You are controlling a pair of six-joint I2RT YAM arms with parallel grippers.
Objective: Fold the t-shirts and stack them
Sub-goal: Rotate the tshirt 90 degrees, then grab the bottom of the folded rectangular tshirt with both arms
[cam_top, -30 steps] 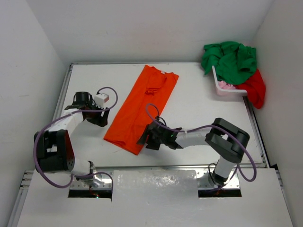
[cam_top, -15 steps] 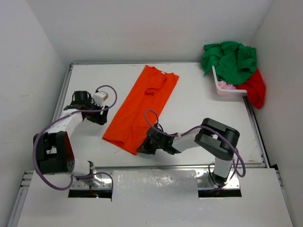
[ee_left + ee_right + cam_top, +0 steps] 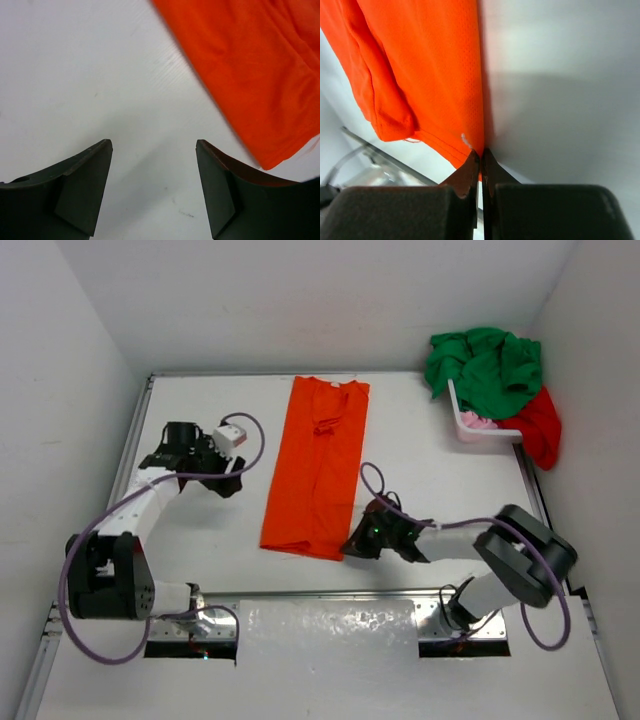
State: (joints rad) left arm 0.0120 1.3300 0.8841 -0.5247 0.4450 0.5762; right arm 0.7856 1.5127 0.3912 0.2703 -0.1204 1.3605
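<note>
The orange t-shirt (image 3: 318, 465) lies lengthwise on the table, folded narrow, collar far and hem near. My right gripper (image 3: 352, 548) is shut on its near right hem corner (image 3: 472, 142); the cloth is pinched between the jaws. My left gripper (image 3: 232, 485) hovers open over bare table left of the shirt, whose edge (image 3: 250, 75) shows at the upper right of the left wrist view. The green t-shirt (image 3: 485, 365) and the red t-shirt (image 3: 540, 425) are heaped over the basket; a bit of the light pink t-shirt (image 3: 476, 421) shows inside.
The white lattice basket (image 3: 485, 433) stands at the table's far right corner. The table's metal rim (image 3: 340, 592) runs just below the right gripper. White walls close in the left, back and right sides.
The right gripper has shut on the hem corner and pulled it rightward, swinging the shirt from slanted to nearly straight. The left gripper shifted slightly right and stayed open.
</note>
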